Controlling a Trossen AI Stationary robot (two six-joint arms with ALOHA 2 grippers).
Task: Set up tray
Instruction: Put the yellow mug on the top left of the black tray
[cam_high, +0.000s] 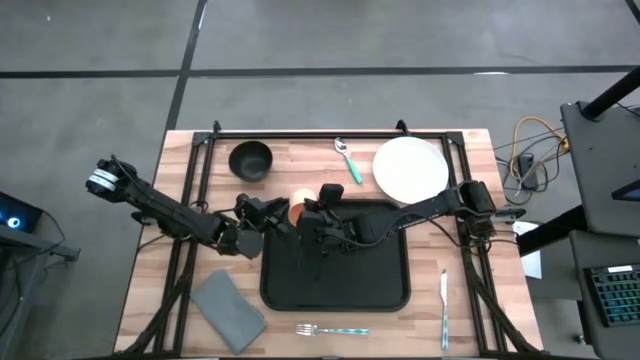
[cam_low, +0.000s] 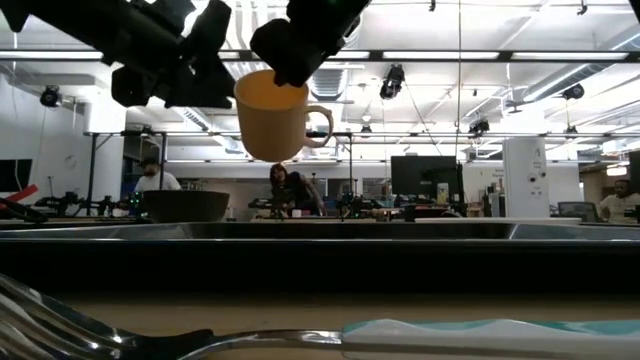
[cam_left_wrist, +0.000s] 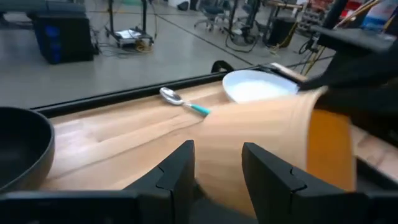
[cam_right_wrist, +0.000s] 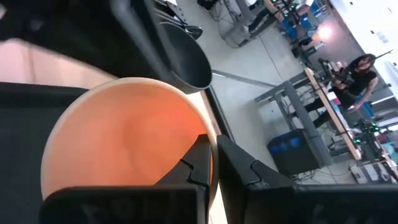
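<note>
Low view: I hold the cup (cam_low: 272, 120) aloft by its rim in the right gripper (cam_low: 300, 62), clamped tight; left gripper (cam_low: 200, 75) part open beside it; tray (cam_high: 385, 290) centre-frame below.

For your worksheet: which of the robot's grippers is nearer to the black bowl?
The left. The left gripper, open, sits just below the black bowl by the mug. The right gripper, shut on the mug's rim, is farther along, over the tray.
</note>
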